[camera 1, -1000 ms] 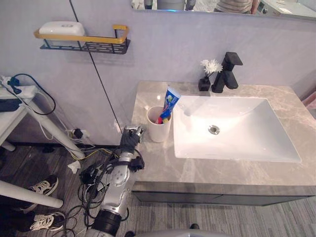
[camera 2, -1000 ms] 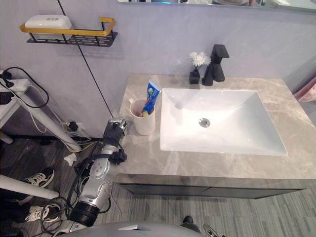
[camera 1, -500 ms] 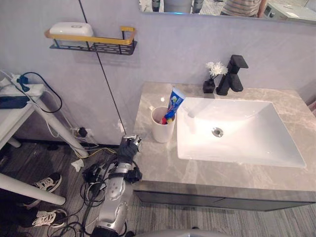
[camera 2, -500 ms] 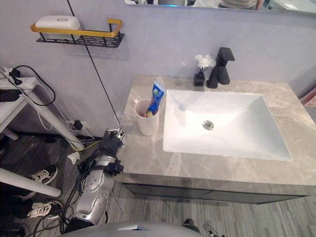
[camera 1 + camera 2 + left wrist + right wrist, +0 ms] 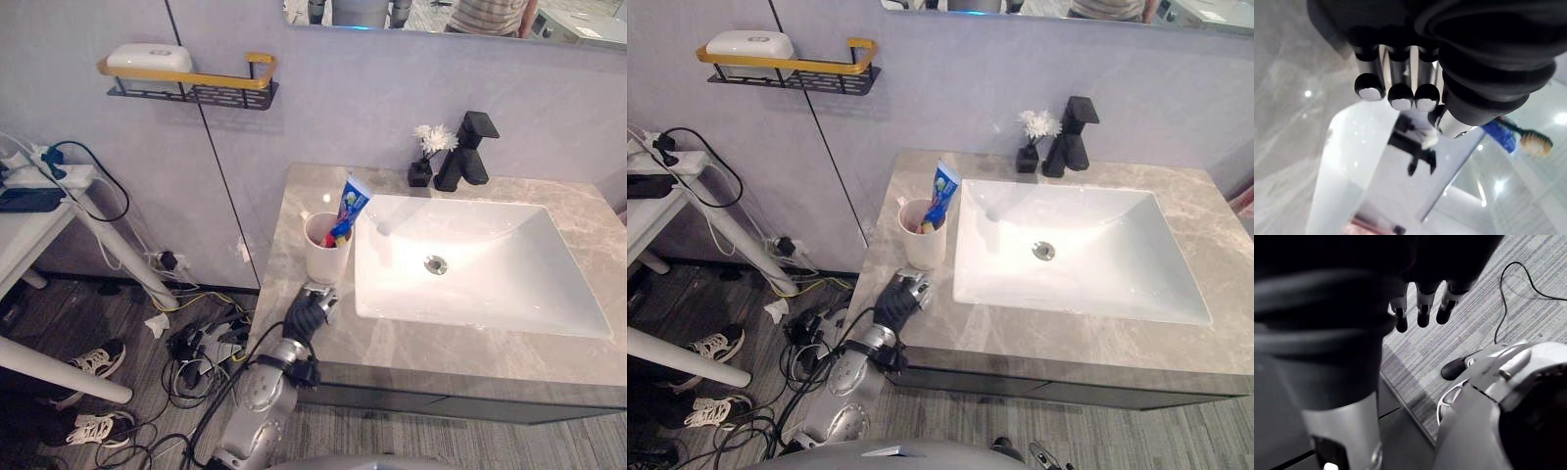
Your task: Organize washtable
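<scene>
A white cup (image 5: 325,253) stands on the grey marble counter (image 5: 294,211) left of the white basin (image 5: 509,284). It holds a blue toothpaste tube (image 5: 351,201) and a toothbrush (image 5: 1535,142). My left hand (image 5: 308,313) is moving over the counter's front left part, just in front of the cup and apart from it, fingers (image 5: 1393,93) curled on nothing. My right hand (image 5: 1422,308) hangs low over the striped floor with its fingers straight. A white soap bar (image 5: 149,57) lies on the wall shelf (image 5: 220,90).
A black faucet (image 5: 470,152) and a small black vase with a white flower (image 5: 424,157) stand behind the basin. At the left are a white table (image 5: 29,220), a tangle of cables (image 5: 201,343) and shoes (image 5: 93,360). A person shows in the mirror (image 5: 495,12).
My left hand has moved across from beside the counter's left edge over its front part, closer to the cup. The camera has shifted a little too.
</scene>
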